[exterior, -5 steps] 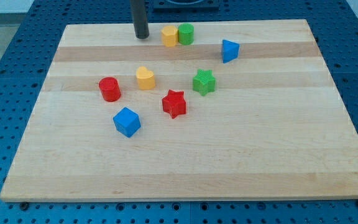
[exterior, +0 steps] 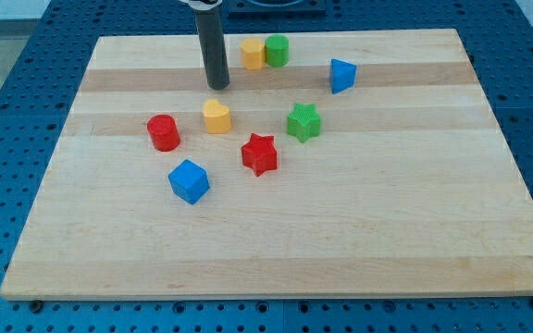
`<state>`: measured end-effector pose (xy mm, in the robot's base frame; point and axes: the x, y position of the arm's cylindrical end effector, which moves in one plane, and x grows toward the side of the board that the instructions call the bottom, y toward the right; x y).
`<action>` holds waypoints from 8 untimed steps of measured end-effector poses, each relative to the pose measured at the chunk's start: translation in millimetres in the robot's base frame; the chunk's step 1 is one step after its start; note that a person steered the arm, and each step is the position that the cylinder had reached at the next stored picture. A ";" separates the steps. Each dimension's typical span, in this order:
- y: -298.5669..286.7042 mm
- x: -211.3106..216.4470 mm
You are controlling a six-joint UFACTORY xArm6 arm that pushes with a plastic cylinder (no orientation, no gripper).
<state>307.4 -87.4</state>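
My tip (exterior: 217, 86) rests on the wooden board (exterior: 368, 213) in its upper left part. It stands just above the yellow heart-shaped block (exterior: 216, 117) with a small gap between them. Left of that heart sits the red cylinder (exterior: 164, 132). A red star (exterior: 260, 154) and a green star (exterior: 303, 121) lie to the heart's right. The blue cube (exterior: 189, 180) is lower down. Near the top edge a yellow block (exterior: 253, 54) and a green cylinder (exterior: 277, 50) touch side by side, right of the rod.
A blue triangular block (exterior: 341, 75) sits alone toward the upper right. Around the board lies a blue perforated table surface (exterior: 7, 111).
My tip has slid down the view from near the top edge toward the yellow heart. No block has moved.
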 end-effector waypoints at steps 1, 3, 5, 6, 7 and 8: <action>3.9 1.6; 3.9 3.5; 3.9 4.5; 7.2 4.9; 16.2 6.3; 43.9 31.2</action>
<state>338.6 -43.4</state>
